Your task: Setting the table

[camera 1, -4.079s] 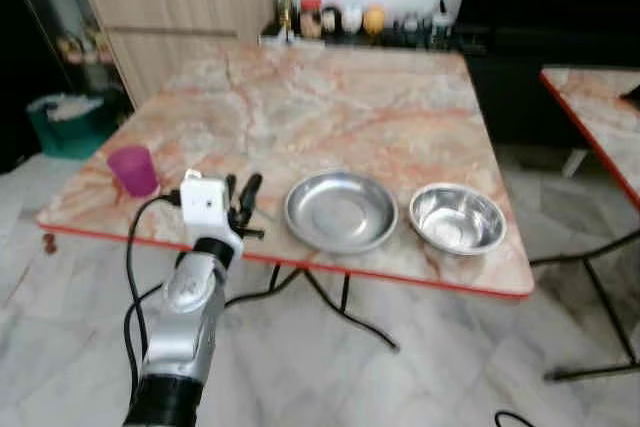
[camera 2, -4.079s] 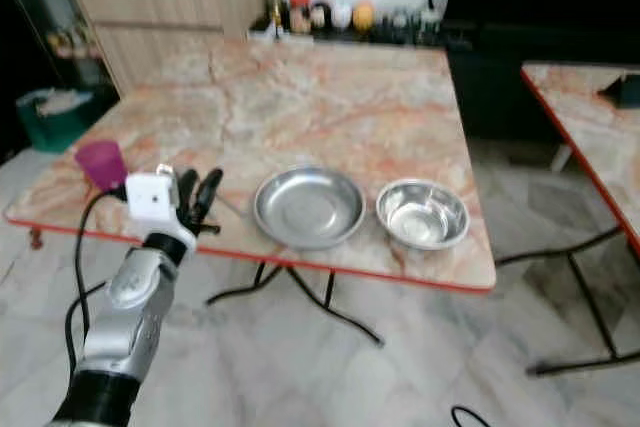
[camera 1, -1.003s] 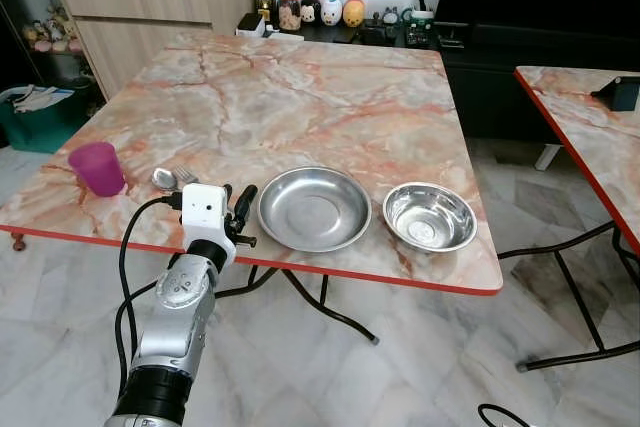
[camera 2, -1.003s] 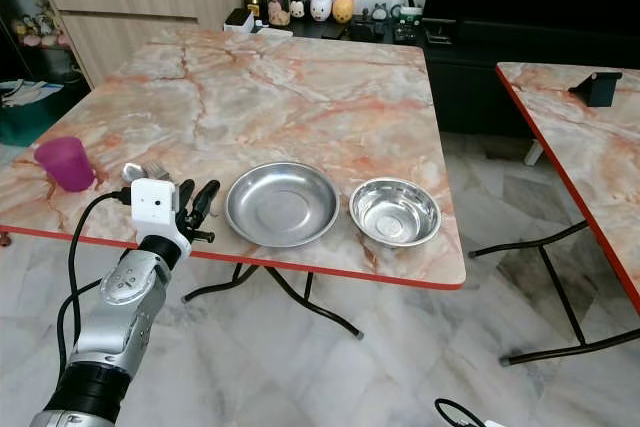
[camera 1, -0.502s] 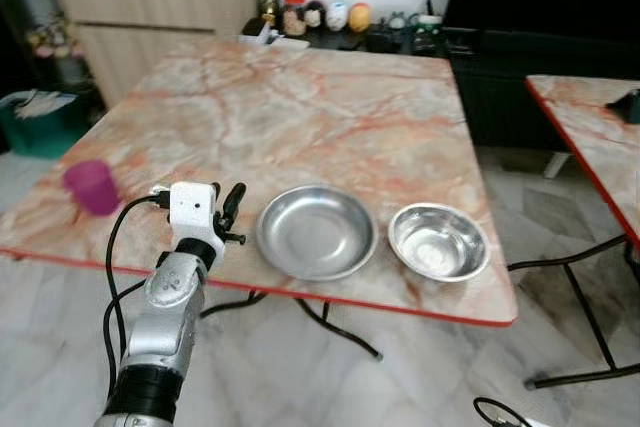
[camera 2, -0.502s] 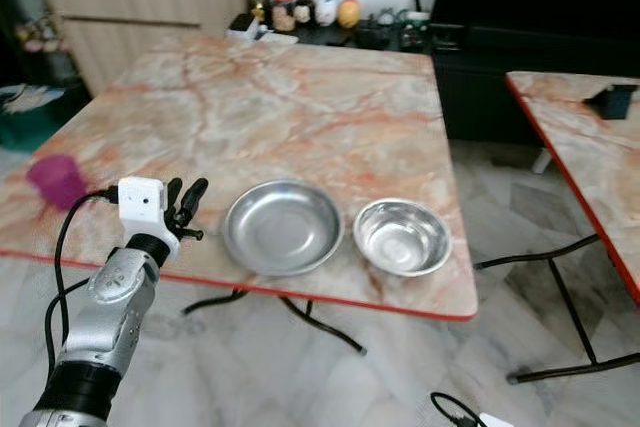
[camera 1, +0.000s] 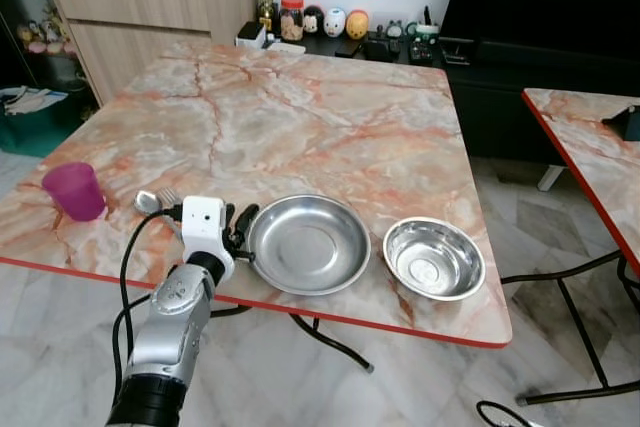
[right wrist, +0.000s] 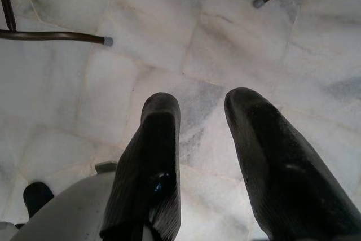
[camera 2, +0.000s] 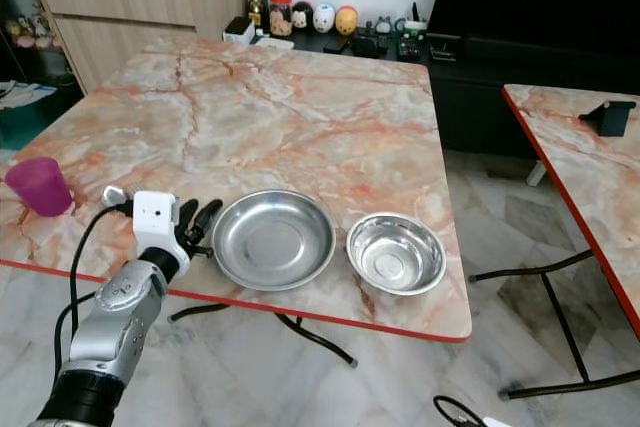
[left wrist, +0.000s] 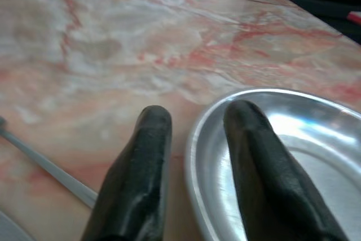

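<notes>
i've got the left gripper [camera 1: 240, 228] spread open astride the near-left rim of the wide shallow steel plate [camera 1: 309, 244]; small steel bowl [camera 1: 433, 259] right of it, nothing gripped, setting barely begun

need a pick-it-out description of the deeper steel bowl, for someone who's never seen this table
On the marble table with the red edge, two steel dishes sit side by side along the near edge. The bowl is the one nearer the right corner. It is smaller and deeper than the wide, shallow plate on its left.
</notes>
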